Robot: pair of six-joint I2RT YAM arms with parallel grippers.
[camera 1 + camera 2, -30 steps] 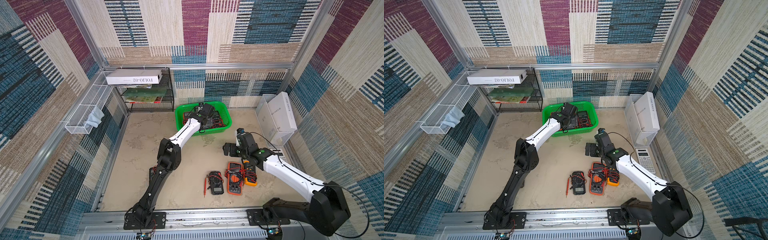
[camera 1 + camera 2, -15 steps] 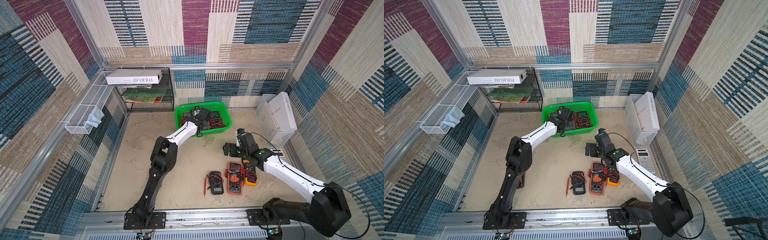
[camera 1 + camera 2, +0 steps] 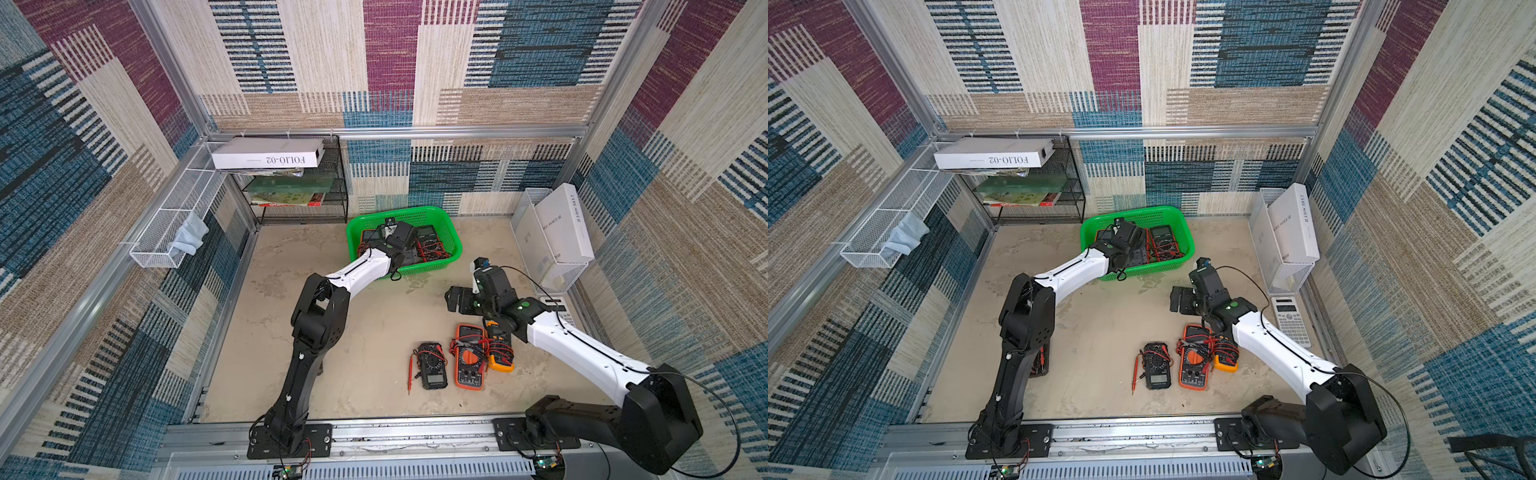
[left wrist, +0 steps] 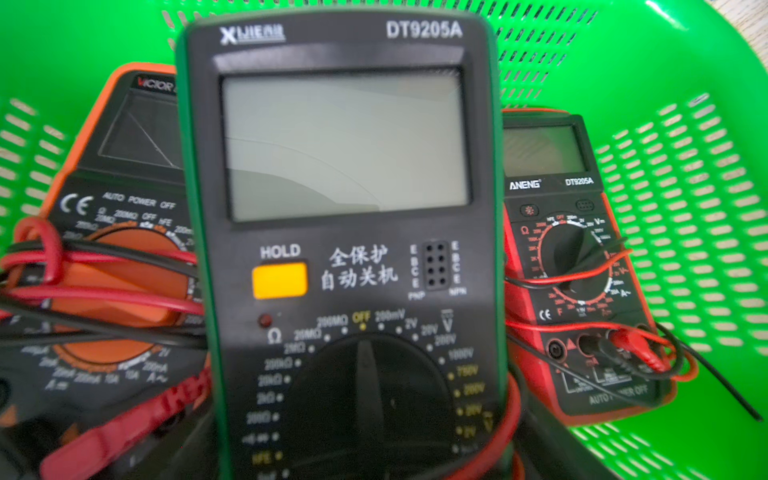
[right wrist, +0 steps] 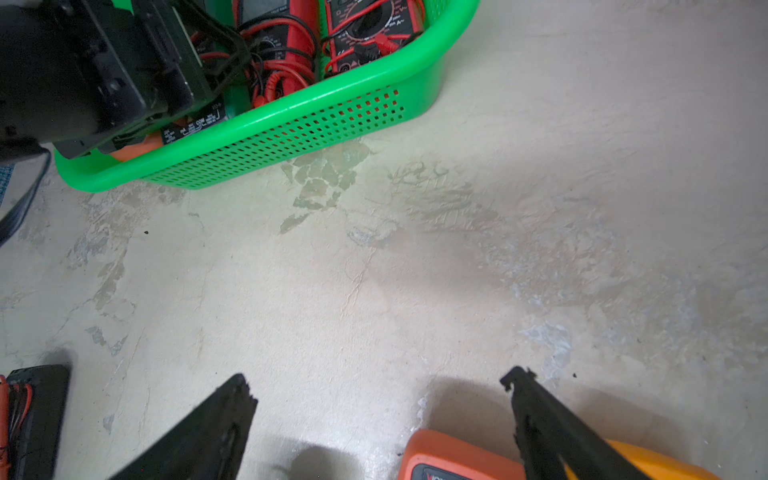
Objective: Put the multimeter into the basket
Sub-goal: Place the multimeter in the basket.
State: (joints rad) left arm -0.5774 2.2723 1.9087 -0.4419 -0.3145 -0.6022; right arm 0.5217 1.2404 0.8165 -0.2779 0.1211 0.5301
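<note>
Left wrist view: my left end effector grips the green-edged multimeter, low inside the basket over two other meters. I should lower gently, level it, then release. My right end effector gapes empty.

A robot lab cell: an aluminium frame boxes in a stained bench, and the walls are lined with patchwork carpet. Two arms are bolted to a front rail. Multimeters lie just beside the right jaws. A mesh rack of books stands beyond the left jaws.
</note>
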